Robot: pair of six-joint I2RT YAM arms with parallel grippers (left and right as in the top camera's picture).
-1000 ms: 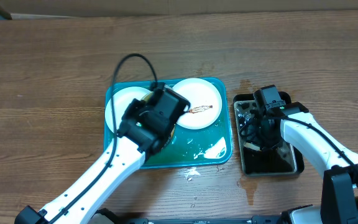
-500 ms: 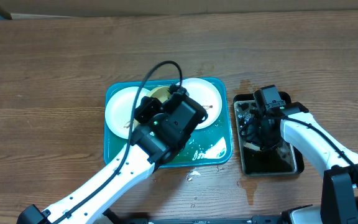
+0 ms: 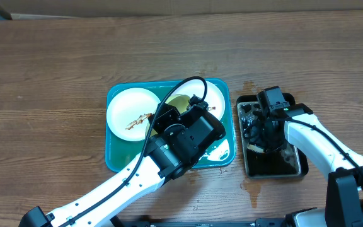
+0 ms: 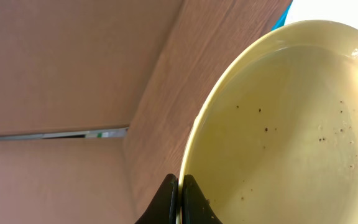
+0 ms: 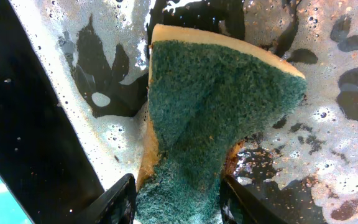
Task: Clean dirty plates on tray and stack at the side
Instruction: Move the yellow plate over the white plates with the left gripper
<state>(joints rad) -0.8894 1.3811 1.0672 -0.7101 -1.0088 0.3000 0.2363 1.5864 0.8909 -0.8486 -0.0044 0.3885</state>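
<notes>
Yellow-green plate (image 3: 180, 103) mostly under the left arm (image 3: 137, 180); sponge (image 5: 216, 118) base beyond the frame edge

Left pincer (image 4: 179, 190) pinching the rim of a yellow plate (image 4: 291, 137), tiny dark specks on it, brown wooden surface (image 4: 179, 81) behind
</notes>
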